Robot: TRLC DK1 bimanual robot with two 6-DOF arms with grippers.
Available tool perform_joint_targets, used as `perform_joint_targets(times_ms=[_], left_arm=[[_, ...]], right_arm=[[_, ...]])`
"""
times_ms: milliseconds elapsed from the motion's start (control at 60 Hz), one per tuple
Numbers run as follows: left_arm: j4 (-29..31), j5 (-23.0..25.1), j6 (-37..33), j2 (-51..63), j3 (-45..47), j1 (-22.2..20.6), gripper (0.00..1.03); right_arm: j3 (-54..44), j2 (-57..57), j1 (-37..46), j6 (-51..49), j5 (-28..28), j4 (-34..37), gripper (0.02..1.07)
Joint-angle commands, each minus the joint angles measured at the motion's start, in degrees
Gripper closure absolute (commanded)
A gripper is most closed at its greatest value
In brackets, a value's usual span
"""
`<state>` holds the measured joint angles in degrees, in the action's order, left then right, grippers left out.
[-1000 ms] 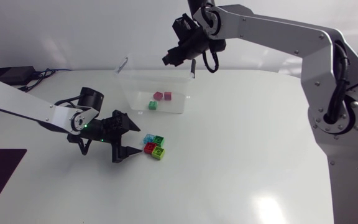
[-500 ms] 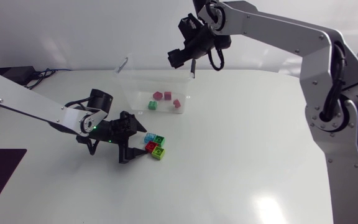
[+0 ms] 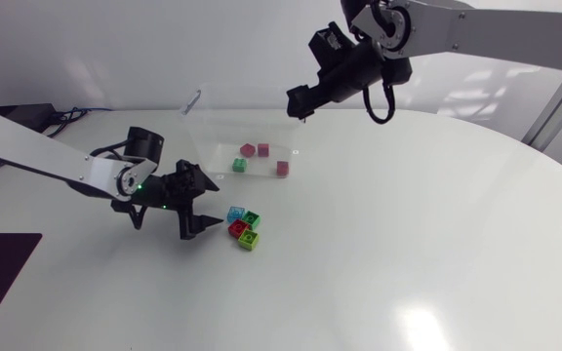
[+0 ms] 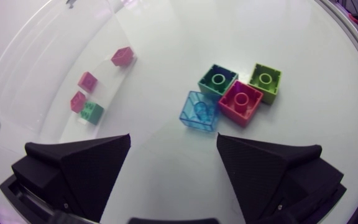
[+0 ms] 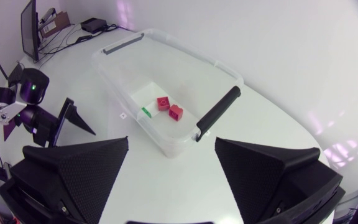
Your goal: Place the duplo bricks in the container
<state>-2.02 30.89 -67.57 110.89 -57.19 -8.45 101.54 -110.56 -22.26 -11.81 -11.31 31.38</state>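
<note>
Closest on the white bench (image 3: 388, 253) lies a lime-green duplo brick (image 3: 249, 240), pressed against a red duplo brick (image 3: 239, 230). A dark green duplo brick (image 3: 251, 218) and a see-through blue duplo brick (image 3: 236, 213) sit just behind them, making a tight cluster of four (all studs down).

The left hand (image 4: 173, 137) is low over the bench, right beside this cluster. Its black wedge fingers are spread wide and hold nothing. In its wrist view the blue brick sits just ahead of the gap between them, untouched.

Farther back stands the clear plastic container (image 5: 188, 53). On its floor lie a small green brick (image 3: 239, 165), two reddish bricks (image 3: 248, 150) side by side, and a third reddish brick (image 3: 282, 168) a little apart from the rest.

The right hand (image 5: 171, 143) hangs by the container's far right corner, well above the bench (its wrist view looks down into the tub). Its fingers are parted and empty.
</note>
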Motion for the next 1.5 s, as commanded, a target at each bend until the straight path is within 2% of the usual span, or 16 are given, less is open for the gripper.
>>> perform_joint_targets(times_ms=[0, 283, 583, 967, 1217, 1350, 1483], left_arm=[[0.4, -0.6, -0.9, 2.5, -2.8, 0.2, 0.07], [2.1, -1.7, -0.9, 6.3, -6.0, -3.3, 0.07], [3.3, -1.7, -1.4, 6.2, -5.1, -4.1, 0.07], [4.2, -1.7, 0.9, 7.4, -6.6, -7.6, 0.07], [4.4, -2.3, 0.6, 9.5, -7.9, -7.7, 0.08], [7.1, -2.4, -1.2, 10.1, -9.9, -6.8, 0.1], [11.0, -2.9, -2.0, 11.3, -12.2, -6.6, 0.22]], right_arm=[[-3.9, 1.9, 0.5, -0.2, -0.6, -1.2, 0.06], [-10.6, 4.2, -0.1, -0.2, -0.6, -4.1, 0.06], [-14.5, 6.7, 0.4, -0.4, -1.1, -5.3, 0.06], [-16.9, 8.3, 0.5, -0.9, -1.1, -6.1, 0.06], [-18.0, 8.7, 0.5, -1.2, -1.3, -6.4, 0.06], [-18.4, 8.9, 0.8, -1.4, -1.7, -6.4, 0.06], [-19.0, 9.0, 1.1, -1.5, -1.7, -6.7, 0.06]])
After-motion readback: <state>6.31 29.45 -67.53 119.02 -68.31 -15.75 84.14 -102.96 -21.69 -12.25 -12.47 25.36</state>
